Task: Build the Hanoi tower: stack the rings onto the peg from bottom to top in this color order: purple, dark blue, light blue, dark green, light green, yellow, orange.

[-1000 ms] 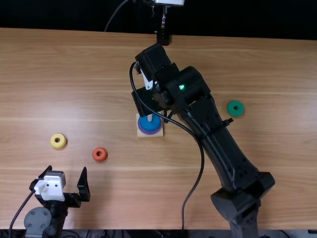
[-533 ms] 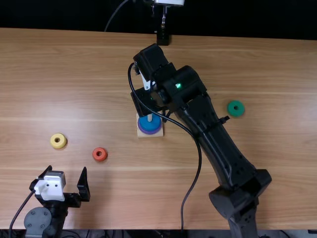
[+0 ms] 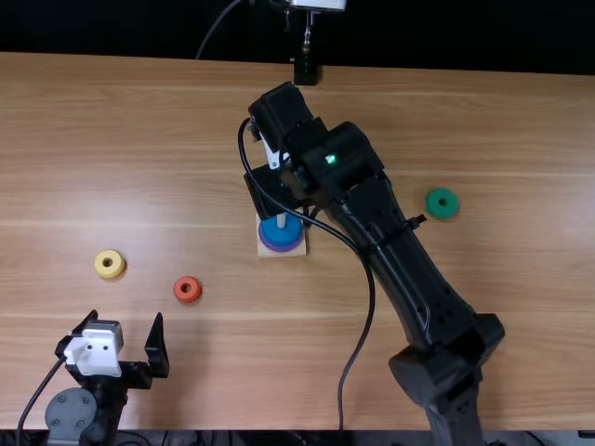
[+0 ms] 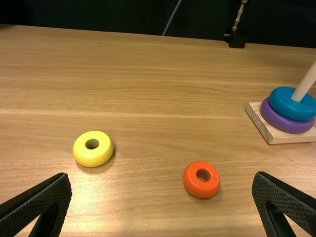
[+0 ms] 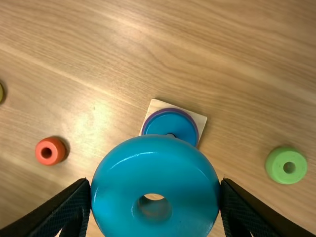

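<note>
The right gripper (image 3: 271,190) reaches over the middle of the wooden table (image 3: 149,139) and holds a light blue ring (image 5: 153,168), its fingers pressed against opposite sides. The ring lies between the fingertips, its hole facing the wrist camera, raised above the table and apart from the square wooden base (image 4: 256,114). The purple ring (image 4: 284,123) rests on that base around the upright peg (image 4: 307,81), with the dark blue ring (image 4: 284,106) on top of it.

The left gripper (image 3: 126,318) is by the table's near left corner, fingers spread wide with nothing between them. Beyond its fingertips, toward the far edge, lie the yellow ring (image 4: 94,158), closer to the left edge, and the orange ring (image 4: 201,190), closer to the near edge. A green ring (image 3: 450,210) lies flat between the base and the table's right edge.
</note>
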